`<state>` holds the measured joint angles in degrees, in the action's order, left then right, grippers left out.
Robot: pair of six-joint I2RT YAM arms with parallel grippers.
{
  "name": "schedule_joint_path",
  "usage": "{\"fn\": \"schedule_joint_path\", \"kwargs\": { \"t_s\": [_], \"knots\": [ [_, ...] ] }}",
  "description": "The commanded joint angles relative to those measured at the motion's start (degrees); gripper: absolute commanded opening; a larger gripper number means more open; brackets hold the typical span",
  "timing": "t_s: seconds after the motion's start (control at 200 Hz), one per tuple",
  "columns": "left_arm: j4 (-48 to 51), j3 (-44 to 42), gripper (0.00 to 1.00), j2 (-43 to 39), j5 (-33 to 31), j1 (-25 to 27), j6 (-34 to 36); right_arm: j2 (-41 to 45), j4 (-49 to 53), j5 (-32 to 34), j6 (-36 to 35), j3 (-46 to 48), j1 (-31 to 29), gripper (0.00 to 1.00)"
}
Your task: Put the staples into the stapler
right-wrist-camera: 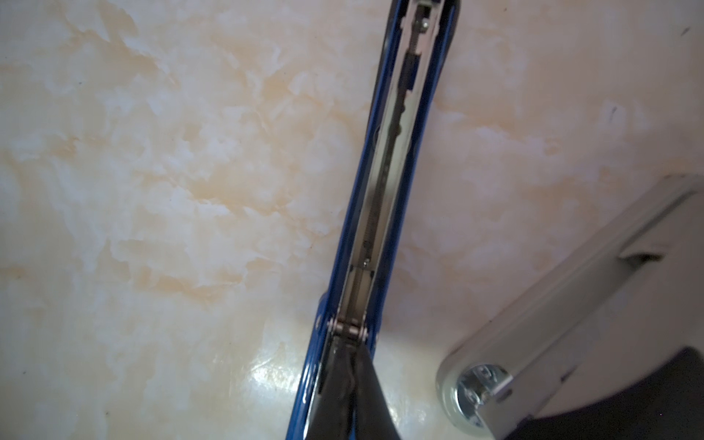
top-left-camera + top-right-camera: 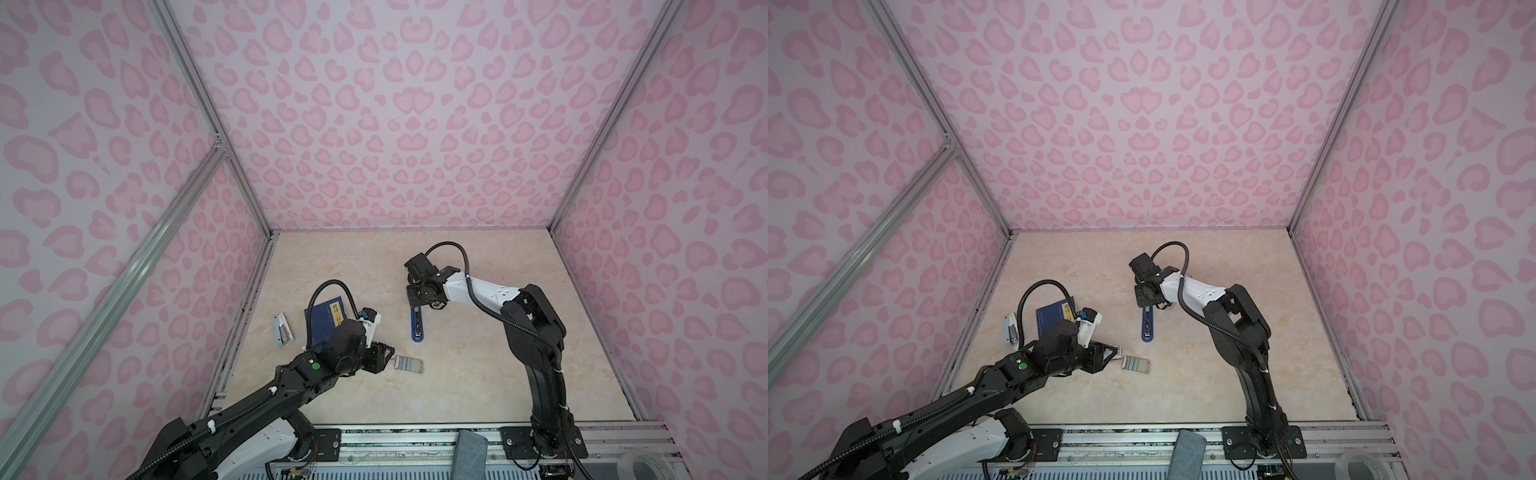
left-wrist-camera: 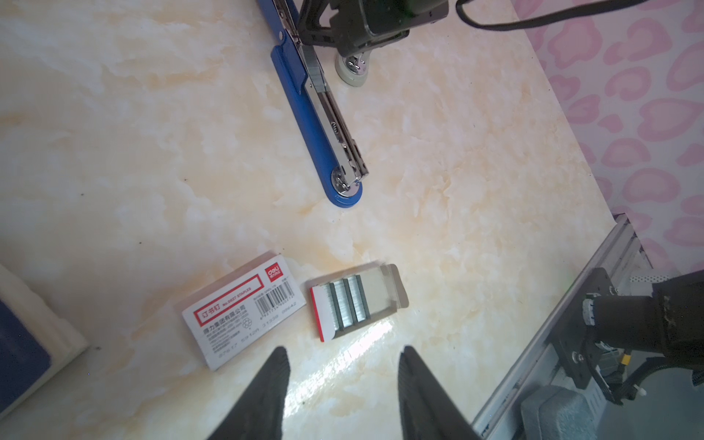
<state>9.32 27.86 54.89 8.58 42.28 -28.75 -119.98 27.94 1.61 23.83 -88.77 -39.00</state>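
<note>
The blue stapler (image 2: 417, 328) (image 2: 1147, 328) lies opened on the marble table, its metal channel (image 1: 384, 190) bare. My right gripper (image 1: 348, 343) is shut, and its tips rest at the stapler's hinge end; nothing shows between them. The staples (image 3: 346, 301) are grey strips in a small pale tray (image 2: 409, 365) (image 2: 1135, 364) near the front. Next to the tray lies the white box (image 3: 244, 308) with a red label and barcode. My left gripper (image 3: 344, 354) (image 2: 386, 354) hovers open just short of the tray and holds nothing.
A dark blue booklet (image 2: 328, 322) and a small white and silver object (image 2: 282, 330) lie at the left. A pale round-ended piece (image 1: 472, 392) sits beside the stapler's hinge. On the front rail lie a grey cloth (image 2: 469, 453) and a tape roll (image 2: 640, 465).
</note>
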Motion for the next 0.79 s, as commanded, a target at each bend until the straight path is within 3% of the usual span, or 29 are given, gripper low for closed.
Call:
{"fn": "schedule_joint_path", "kwargs": {
  "t_s": [0.0,0.79],
  "knots": [
    [-1.0,-0.1,0.50,-0.1,-0.1,0.0,-0.3,0.1,1.2,-0.4,0.5,1.2,-0.5,0.08],
    [-1.4,0.1,0.50,0.3,0.1,0.0,-0.4,1.5,0.9,0.3,0.6,2.7,-1.4,0.11]
  ]
}}
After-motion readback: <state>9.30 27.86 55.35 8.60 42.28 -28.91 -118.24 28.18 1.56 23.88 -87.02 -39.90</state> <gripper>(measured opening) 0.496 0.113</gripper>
